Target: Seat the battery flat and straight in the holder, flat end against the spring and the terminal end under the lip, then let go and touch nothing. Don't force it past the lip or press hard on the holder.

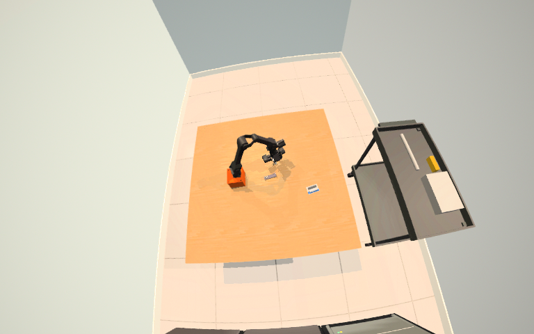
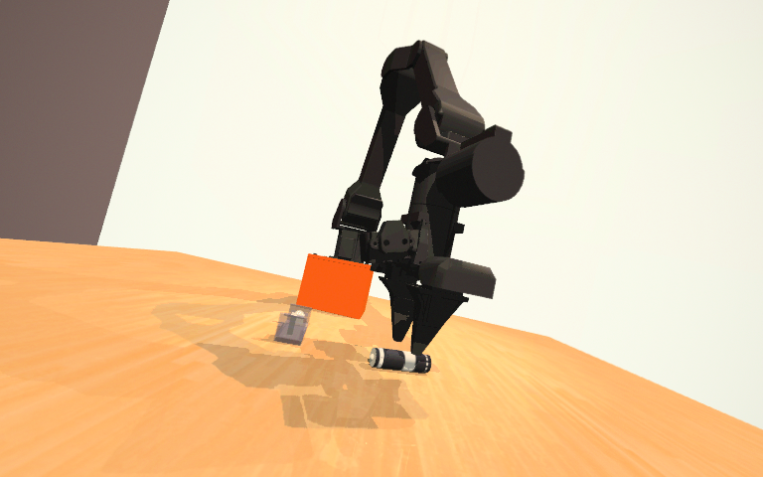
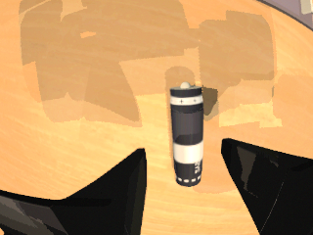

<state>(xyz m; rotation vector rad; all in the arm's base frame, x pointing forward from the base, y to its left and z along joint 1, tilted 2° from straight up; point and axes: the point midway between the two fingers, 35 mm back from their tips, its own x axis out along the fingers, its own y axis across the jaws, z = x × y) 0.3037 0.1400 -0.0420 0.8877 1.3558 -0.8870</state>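
Note:
The battery (image 2: pixel 391 359) (image 3: pixel 188 122) is dark with white bands and lies on its side on the table. In the wrist view its terminal end points up the picture and its flat end down. My gripper (image 2: pixel 407 346) (image 3: pixel 184 151) is open, pointing down, with one finger on each side of the battery's flat-end half. The wrist view shows a gap on both sides. The holder (image 1: pixel 270 177) (image 2: pixel 290 329) is a small purple-grey tray standing apart from the battery, nearer the orange base. Only a corner of the holder (image 3: pixel 294 6) shows at the wrist view's top right.
The orange base (image 1: pixel 236 178) (image 2: pixel 336 286) of the arm stands beyond the holder in the exterior view. A small white and blue object (image 1: pixel 312 189) lies on the table (image 1: pixel 236 228) to the right. A dark cart (image 1: pixel 398 197) stands past the table's right edge.

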